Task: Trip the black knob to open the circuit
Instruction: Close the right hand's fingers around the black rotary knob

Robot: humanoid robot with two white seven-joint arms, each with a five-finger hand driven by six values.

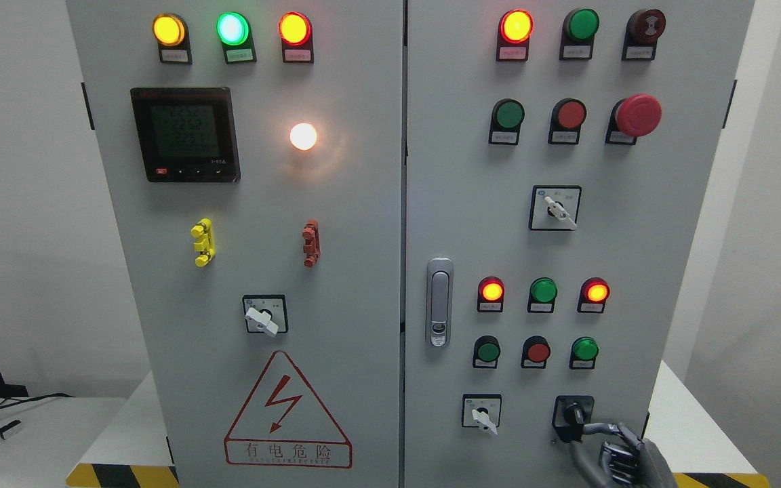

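One hand in view, the right hand (617, 455), at bottom right of the cabinet (377, 271). Its fingers (597, 428) reach up-left and pinch the black knob (572, 415), low on the right door, just right of a white-handled switch (482, 413).

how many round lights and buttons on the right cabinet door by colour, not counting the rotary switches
Right door only, round lights and buttons:
Red or lit red-orange: 7, including the mushroom button and the dark red one at top right
Green: 5, such as the top one
Total: 12
The right hand is at the black knob, which is not counted.
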